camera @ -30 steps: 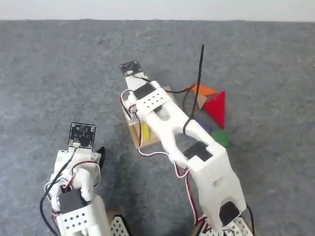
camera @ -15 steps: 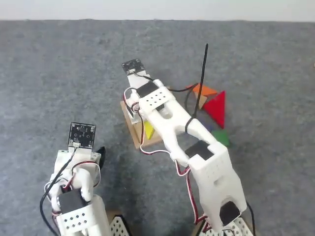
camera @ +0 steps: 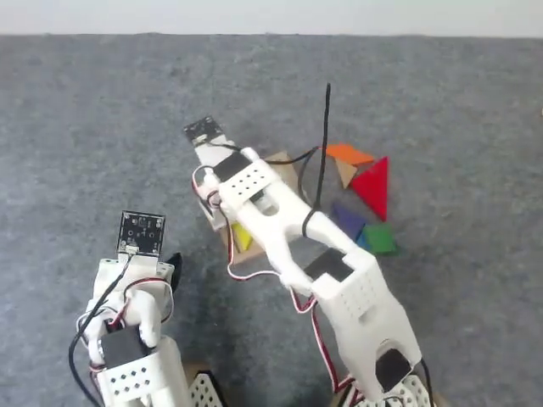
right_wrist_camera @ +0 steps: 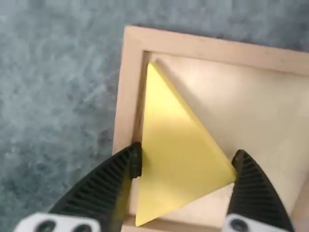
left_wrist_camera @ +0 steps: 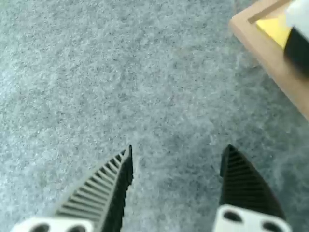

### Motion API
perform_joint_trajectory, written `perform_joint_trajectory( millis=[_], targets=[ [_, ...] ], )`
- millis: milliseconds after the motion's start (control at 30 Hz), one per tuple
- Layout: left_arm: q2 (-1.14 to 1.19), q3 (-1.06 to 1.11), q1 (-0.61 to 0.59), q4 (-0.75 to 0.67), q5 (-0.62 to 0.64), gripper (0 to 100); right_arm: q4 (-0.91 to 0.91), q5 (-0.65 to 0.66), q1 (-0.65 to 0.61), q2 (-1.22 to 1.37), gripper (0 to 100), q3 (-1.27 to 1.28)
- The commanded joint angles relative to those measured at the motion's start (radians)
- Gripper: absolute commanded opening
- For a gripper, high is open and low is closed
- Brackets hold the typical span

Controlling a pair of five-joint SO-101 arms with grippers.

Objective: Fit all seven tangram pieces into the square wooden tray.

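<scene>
The square wooden tray lies under my right arm; one of its corners also appears in the left wrist view. A yellow triangle lies in the tray with one side along a wall; the high view shows a sliver of the yellow triangle. My right gripper is open, its fingertips on either side of that triangle. Loose to the right are the orange piece, tan triangle, red triangle, blue piece and green piece. My left gripper hangs open over bare carpet.
Grey carpet covers the whole table. The left arm sits folded at the near left, short of the tray. Cables arch over the right arm near the loose pieces.
My right arm has swung to the left over the tray, uncovering more of the blue and green pieces. The left arm has stayed still.
</scene>
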Motion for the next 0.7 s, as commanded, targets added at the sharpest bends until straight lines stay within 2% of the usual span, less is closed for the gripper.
perform_joint_trajectory(
  millis=[0, 667],
  targets=[
    [0.003, -0.007, 0.002, -0.003, -0.011, 28, 0.018, 0.017, -0.031, -0.045, 27.9, -0.052],
    [0.003, -0.007, 0.002, -0.003, -0.011, 28, 0.084, 0.075, -0.019, -0.205, 28.2, -0.052]
  ],
)
